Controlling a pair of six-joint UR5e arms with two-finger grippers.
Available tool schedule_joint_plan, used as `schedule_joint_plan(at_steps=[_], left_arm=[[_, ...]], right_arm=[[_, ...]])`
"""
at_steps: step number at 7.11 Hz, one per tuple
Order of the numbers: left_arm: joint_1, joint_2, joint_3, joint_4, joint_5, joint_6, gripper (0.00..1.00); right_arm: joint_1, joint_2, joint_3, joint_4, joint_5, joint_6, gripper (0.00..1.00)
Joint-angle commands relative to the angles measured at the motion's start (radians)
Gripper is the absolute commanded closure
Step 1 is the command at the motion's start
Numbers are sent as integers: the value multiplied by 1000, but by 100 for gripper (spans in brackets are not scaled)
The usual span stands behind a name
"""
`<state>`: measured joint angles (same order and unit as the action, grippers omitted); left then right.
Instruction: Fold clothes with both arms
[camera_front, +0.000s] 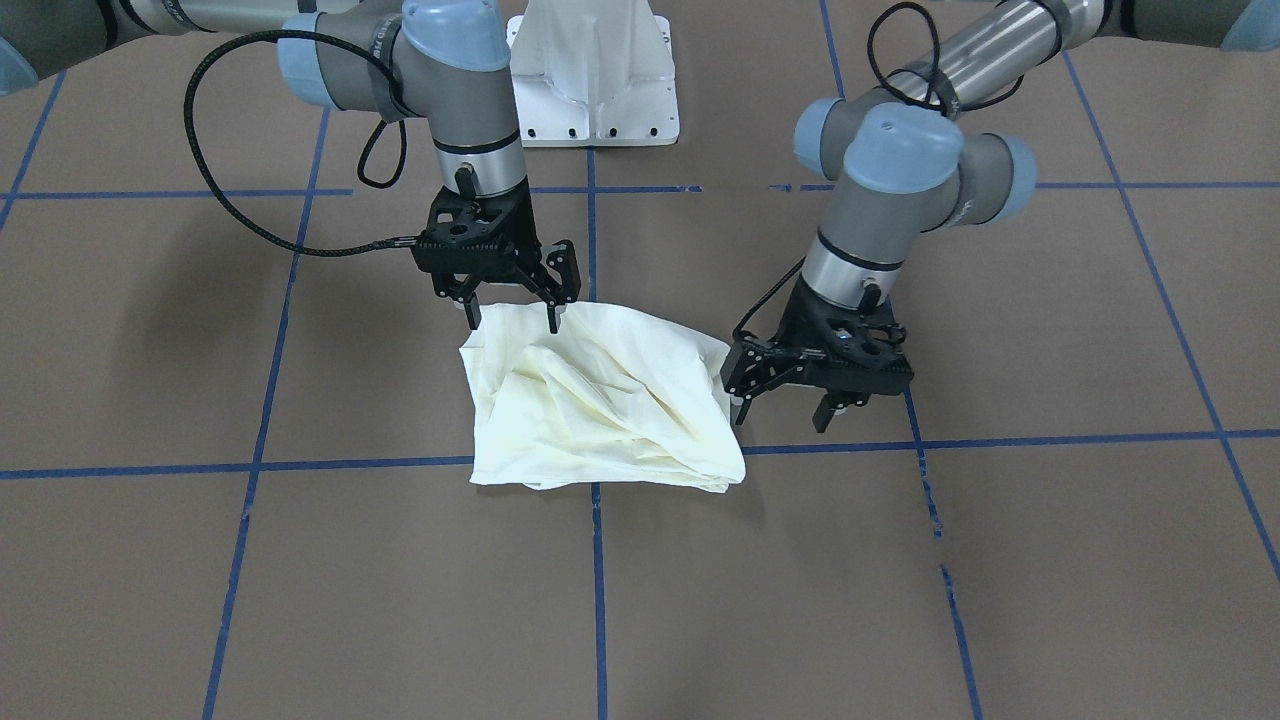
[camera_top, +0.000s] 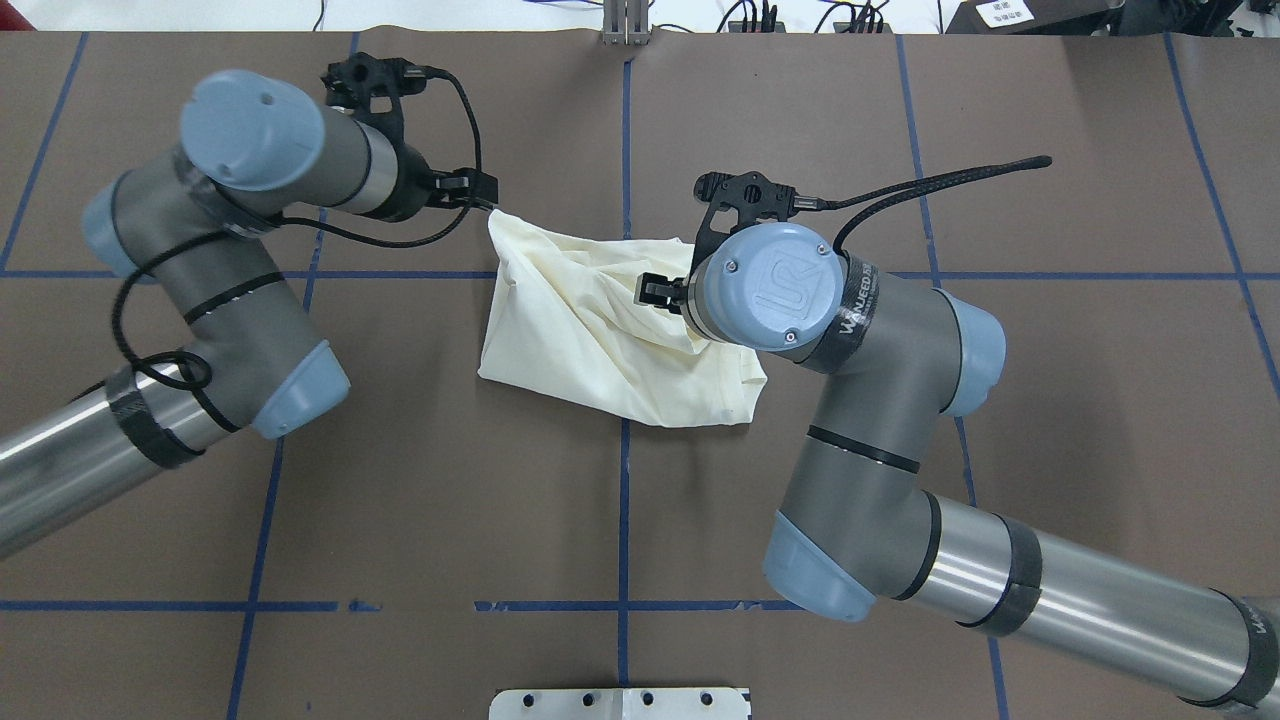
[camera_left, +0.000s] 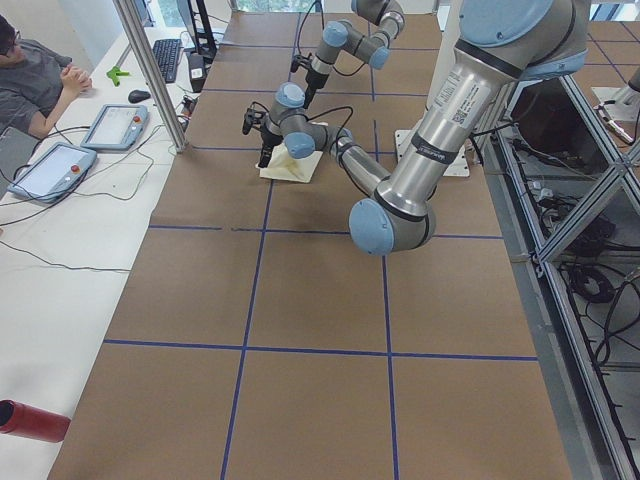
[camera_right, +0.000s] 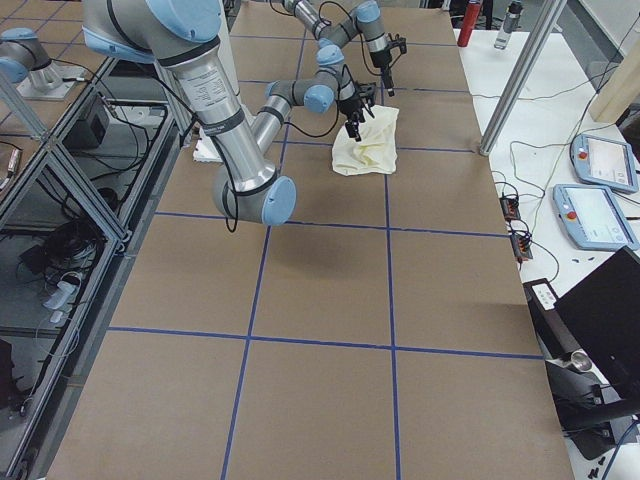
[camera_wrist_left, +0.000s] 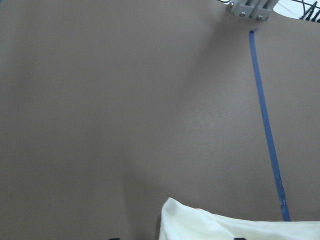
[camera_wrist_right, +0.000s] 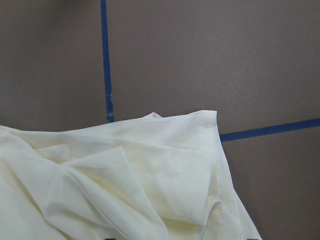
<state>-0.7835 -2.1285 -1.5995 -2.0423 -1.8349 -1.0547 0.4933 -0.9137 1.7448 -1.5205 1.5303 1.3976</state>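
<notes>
Cream T-shirt (camera_front: 600, 400) lies bunched, plain side up, mid-table (camera_front: 300, 580), across a blue tape line (camera_front: 598, 600). Jaws of right claw (camera_front: 512, 318) apart, tips down well above the shirt. Jaws of left claw (camera_front: 782, 412) also apart, raised, just beside the shirt's side edge.

Plain cream shirt (camera_front: 600, 400); brown, blue-gridded table (camera_front: 400, 600)

We see bright, even light from overhead. Soft, faint shadows lie on the table (camera_front: 300, 560) beside the left arm (camera_front: 880, 200), the right arm (camera_front: 470, 130) and the shirt (camera_front: 600, 400). Mild glare streaks both arms' metal. Wrist views look soft; side views bow at their edges.
</notes>
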Motion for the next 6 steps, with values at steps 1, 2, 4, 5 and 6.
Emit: schedule_joint_plan(at_steps=[1,2,4,5,6], left_arm=[[-36,50,-56,-3,-50,76,0],[-34,51,-56,-4,-50,73,0],[-34,53,-57,-4,-50,68,0],[-34,55,-59,-4,-50,67,0],[-34,55,-57,-4,-49,65,0]], right_arm=[[-47,29,-100,3,-85,9,28],[-54,39,-113,3,-102,11,33],[-73,50,-146,3,-120,11,34],[-84,50,-151,3,-134,15,38],[-85,53,-159,5,-136,15,40]])
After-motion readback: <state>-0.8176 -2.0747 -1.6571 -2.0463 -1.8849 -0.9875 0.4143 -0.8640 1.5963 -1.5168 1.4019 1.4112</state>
